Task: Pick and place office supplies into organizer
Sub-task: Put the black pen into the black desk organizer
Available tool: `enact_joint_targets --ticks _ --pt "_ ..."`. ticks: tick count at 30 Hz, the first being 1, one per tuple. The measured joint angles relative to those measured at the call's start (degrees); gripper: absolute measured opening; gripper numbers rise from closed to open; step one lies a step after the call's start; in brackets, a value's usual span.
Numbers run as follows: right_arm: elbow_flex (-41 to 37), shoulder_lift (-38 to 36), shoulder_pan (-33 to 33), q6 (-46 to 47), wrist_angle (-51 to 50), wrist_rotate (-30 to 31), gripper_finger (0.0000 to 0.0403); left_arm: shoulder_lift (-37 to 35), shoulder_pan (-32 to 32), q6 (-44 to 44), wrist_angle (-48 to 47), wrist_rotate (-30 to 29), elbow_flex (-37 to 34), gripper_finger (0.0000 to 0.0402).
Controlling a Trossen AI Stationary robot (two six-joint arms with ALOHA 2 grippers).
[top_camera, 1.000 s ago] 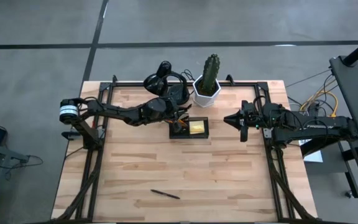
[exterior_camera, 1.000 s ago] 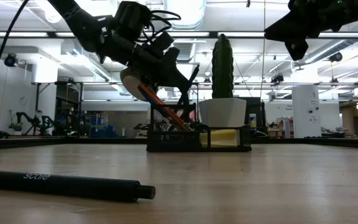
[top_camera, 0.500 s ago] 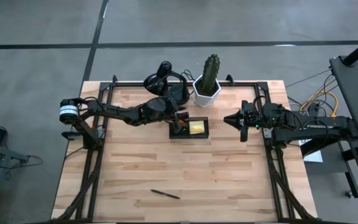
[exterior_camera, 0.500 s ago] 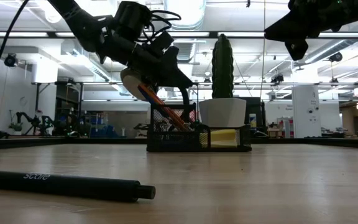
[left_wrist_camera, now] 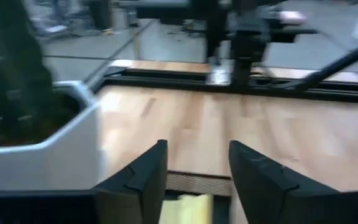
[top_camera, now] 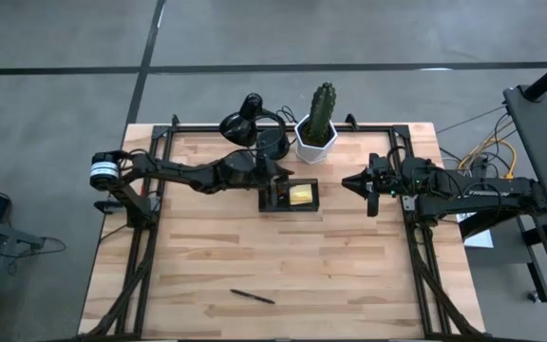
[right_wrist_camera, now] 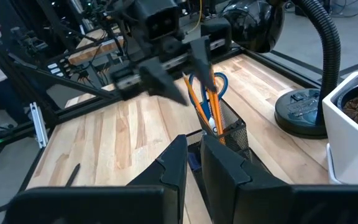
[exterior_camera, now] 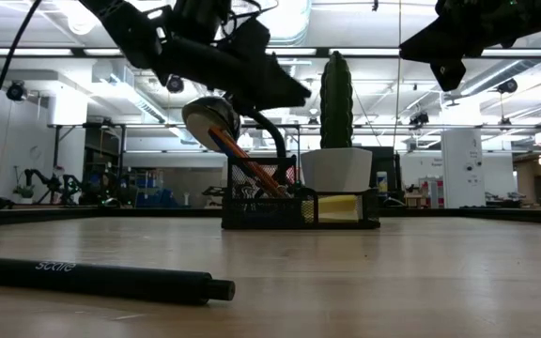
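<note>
- Mostly done: the organizer (top_camera: 290,197) at the surface's far middle already holds orange pencils (right_wrist_camera: 199,99), blue-handled scissors (right_wrist_camera: 218,82) and the yellow sticky pad (top_camera: 301,195).
- Left: one pen (top_camera: 253,297) lies flat near the front edge, its long axis roughly left-right, slightly angled.
- The pencils lean, tips down, tops tilted leftward.
- Left gripper (top_camera: 275,174) hovers above the organizer, jaws apart, holding nothing.
- Right gripper (top_camera: 347,181) waits well right, jaws nearly closed, empty.
</note>
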Motion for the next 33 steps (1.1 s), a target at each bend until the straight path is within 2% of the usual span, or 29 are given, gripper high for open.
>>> enact_joint_targets --ticks 6,13,16,21,26,33 --pt "0.0 0.0 0.0 -0.2 0.0 0.0 0.0038 -1.3 -2.6 -6.7 -0.5 6.4 1.9 0.0186" --pt "0.0 0.0 0.0 -0.4 -0.1 0.0 0.0038 -3.5 -7.9 -8.9 -8.0 6.7 6.0 0.0186" --pt "0.0 0.0 0.0 -0.5 -0.1 0.0 0.0038 -3.7 -10.7 -8.6 -14.6 6.7 9.7 0.0186" --pt "0.0 0.0 0.0 -0.5 -0.1 0.0 0.0038 -3.7 -15.0 -6.3 -31.1 6.7 17.0 0.0186" --pt "0.0 0.0 0.0 -0.5 -0.1 0.0 0.0038 -3.7 -18.9 -5.7 -45.6 6.6 21.3 0.0187" --pt "0.0 0.0 0.0 -0.4 -0.1 0.0 0.0038 -3.6 -27.2 -6.2 -51.9 6.5 19.9 0.0187"
